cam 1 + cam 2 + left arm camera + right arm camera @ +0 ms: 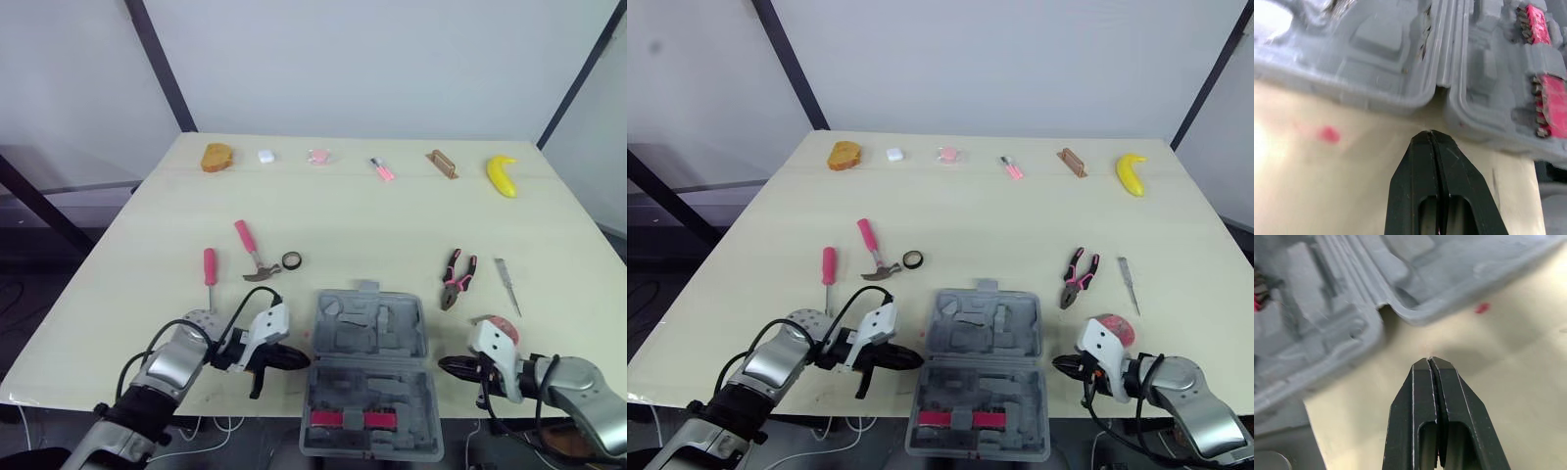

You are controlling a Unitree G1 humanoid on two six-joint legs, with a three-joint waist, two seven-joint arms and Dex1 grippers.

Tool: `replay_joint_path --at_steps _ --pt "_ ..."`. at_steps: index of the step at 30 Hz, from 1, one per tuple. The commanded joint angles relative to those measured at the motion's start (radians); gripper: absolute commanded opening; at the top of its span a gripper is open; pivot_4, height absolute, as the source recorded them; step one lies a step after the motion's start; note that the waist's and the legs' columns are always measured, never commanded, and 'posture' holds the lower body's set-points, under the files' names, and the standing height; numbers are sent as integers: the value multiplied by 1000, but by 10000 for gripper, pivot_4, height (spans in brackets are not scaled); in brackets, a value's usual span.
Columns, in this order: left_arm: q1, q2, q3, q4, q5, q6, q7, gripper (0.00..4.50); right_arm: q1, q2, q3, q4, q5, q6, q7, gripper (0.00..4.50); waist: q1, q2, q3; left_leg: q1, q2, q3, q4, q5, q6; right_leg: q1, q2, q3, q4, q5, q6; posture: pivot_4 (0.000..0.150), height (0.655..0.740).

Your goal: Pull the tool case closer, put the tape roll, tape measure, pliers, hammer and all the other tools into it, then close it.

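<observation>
Pale table (392,215), open tool case (370,338), wrist views show left fingers (1413,188), right fingers (1413,418) closed.

One each of tool case (319,343), hammer (253,252), screwdriver (209,269), tape roll (291,260), pliers (456,277), thin metal tool (506,286) and tape measure (503,327) — plus six single oddments: banana (502,174), wooden block (442,164), pink pen (382,169), pink piece (317,156), white piece (265,155), brown piece (217,157).

lab test bench, table with tools, black frame (157,59)
</observation>
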Motion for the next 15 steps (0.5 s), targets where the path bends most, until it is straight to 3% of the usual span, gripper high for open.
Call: replay_joint_path --at_steps 1,10,15 --pt "41 14 62 -19 -37 -4 23 358 30 0 -75 -17 36 -45 -5 124 1 0 0 0 0 0 0 0 0 0 0 0 0 0 0 1500 7400" --pt "233 -24 373 -127 -243 -27 150 358 224 67 -371 37 141 -252 -29 124 5 0 0 0 0 0 0 0 0 0 -1 0 0 0 0 1500 7400" --pt "327 -19 512 -129 -298 -30 196 358 298 96 -510 166 197 -332 -8 124 3 0 0 0 0 0 -1 0 0 0 -1 0 -1 0 0 1500 7400"
